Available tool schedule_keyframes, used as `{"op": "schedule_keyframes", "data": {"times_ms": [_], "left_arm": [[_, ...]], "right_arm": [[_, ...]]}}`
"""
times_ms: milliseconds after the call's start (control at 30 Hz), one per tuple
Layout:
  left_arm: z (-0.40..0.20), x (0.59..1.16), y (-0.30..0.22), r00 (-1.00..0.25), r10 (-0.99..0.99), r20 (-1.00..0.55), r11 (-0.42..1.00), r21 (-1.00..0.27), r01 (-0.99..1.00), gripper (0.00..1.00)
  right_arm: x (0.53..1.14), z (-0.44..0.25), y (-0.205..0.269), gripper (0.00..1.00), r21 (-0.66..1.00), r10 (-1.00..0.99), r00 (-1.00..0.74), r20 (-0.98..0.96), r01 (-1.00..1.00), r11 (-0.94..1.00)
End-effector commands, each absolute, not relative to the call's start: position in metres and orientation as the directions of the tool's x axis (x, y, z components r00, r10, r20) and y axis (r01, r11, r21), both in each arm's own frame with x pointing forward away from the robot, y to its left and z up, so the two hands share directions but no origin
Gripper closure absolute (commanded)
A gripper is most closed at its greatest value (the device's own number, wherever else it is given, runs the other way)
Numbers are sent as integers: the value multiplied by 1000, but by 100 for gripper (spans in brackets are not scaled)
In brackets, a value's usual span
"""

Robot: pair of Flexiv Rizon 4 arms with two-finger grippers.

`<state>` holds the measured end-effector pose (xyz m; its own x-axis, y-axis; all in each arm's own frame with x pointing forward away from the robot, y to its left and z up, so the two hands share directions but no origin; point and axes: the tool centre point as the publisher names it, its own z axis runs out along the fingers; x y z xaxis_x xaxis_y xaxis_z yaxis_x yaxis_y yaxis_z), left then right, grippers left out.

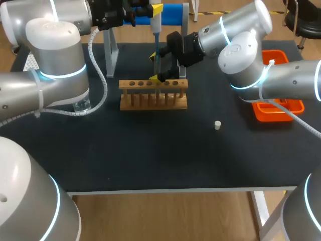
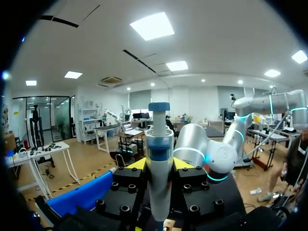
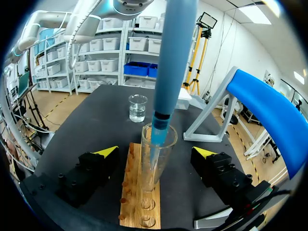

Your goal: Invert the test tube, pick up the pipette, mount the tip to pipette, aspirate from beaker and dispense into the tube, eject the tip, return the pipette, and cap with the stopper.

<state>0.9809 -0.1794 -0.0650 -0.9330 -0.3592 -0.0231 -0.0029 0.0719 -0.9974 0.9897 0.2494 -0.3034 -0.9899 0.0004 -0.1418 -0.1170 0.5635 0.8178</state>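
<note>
Black tabletop (image 1: 150, 150) carries a light wooden test tube rack (image 1: 153, 100) at its middle, and I place everything from that rack. A clear glass test tube (image 3: 156, 163) stands in one of the rack's holes, mouth up, its long axis vertical. My right end effector (image 3: 156, 152) straddles the tube just above the rack, with its fingers spread wide on either side and neither touching the glass. My left end effector (image 2: 159, 164) is high above the rack, clamped on the barrel of the blue-and-white pipette (image 2: 159, 183). The pipette hangs close to vertical, with its blue tip down inside the tube's mouth.

I judge this to be the dispensing step. To do it well I would centre the tip in the mouth, off the glass wall and in line with the tube, then empty it slowly so nothing splashes out. A glass beaker (image 3: 137, 108) of clear liquid sits off the rack's left end, well apart. A small white stopper (image 1: 217, 125) lies in front of the rack, toward my right.
</note>
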Motion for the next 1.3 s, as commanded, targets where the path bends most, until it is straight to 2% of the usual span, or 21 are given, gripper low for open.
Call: {"op": "schedule_keyframes", "data": {"times_ms": [33,1300], "left_arm": [[-69,980,-182,-931,-363,-26,70,-998,1,100],[-77,981,-184,-936,-352,-26,85,-996,-4,100]], "right_arm": [[990,-303,249,0,817,-1,-990,-140,-116,565],[990,-303,249,0,817,-1,-990,-140,-116,565]]}}
